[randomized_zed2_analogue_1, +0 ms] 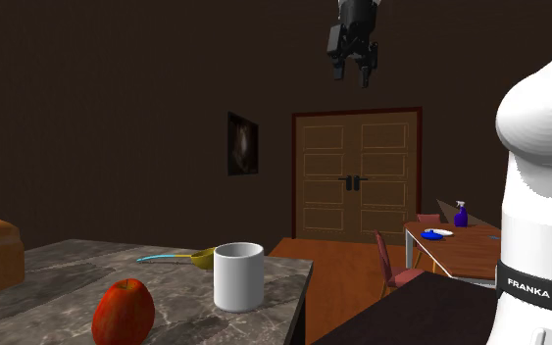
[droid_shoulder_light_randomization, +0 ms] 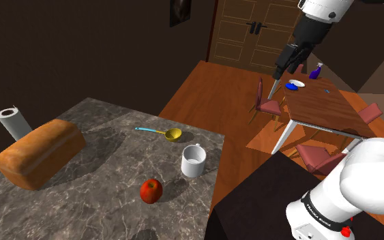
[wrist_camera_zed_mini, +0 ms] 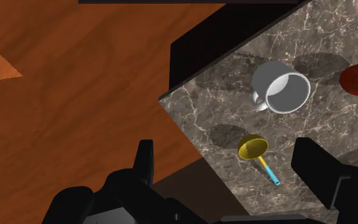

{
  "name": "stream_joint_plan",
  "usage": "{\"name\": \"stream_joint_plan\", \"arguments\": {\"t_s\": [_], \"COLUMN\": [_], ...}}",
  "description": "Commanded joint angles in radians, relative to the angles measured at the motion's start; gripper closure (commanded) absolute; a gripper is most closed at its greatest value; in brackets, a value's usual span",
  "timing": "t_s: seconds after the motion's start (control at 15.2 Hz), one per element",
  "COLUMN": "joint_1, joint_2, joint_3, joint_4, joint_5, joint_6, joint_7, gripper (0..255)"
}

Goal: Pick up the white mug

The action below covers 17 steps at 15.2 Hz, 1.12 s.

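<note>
My claw [wrist_camera_zed_mini: 228,159] hangs wide open and empty, high above the worktop [wrist_camera_zed_mini: 196,114] edge. Wrist view: yellow scoop [wrist_camera_zed_mini: 254,147] nearest, then the white mug [wrist_camera_zed_mini: 282,92], upright, handle showing, near the corner. Shoulder view adds a red apple [droid_shoulder_light_randomization: 151,191] near the mug and a bread loaf [droid_shoulder_light_randomization: 40,153] farther off.

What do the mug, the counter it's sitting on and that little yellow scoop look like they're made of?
Mug: plain white, matte, with no pattern. It is perhaps ceramic, but the look leaves it open.
Counter: grey-brown with pale veins, like marble or a similar stone.
Scoop: yellow bowl and light blue handle in flat colours, which suggests plastic, though that is uncertain.
</note>
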Motion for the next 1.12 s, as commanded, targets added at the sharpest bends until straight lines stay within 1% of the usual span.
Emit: {"name": "stream_joint_plan", "arguments": {"t_s": [0.0, 0.53, 1.06], "joint_1": [0.0, 0.045, 0.087], "joint_2": [0.0, 0.104, 0.293], "joint_3": [0.0, 0.104, 0.211], "joint_4": [0.0, -0.132, -0.189], "joint_5": [0.0, 0.062, 0.109], "joint_6": [0.0, 0.204, 0.422], "joint_7": [0.0, 0.098, 0.195], "gripper": [0, 0, 0]}}
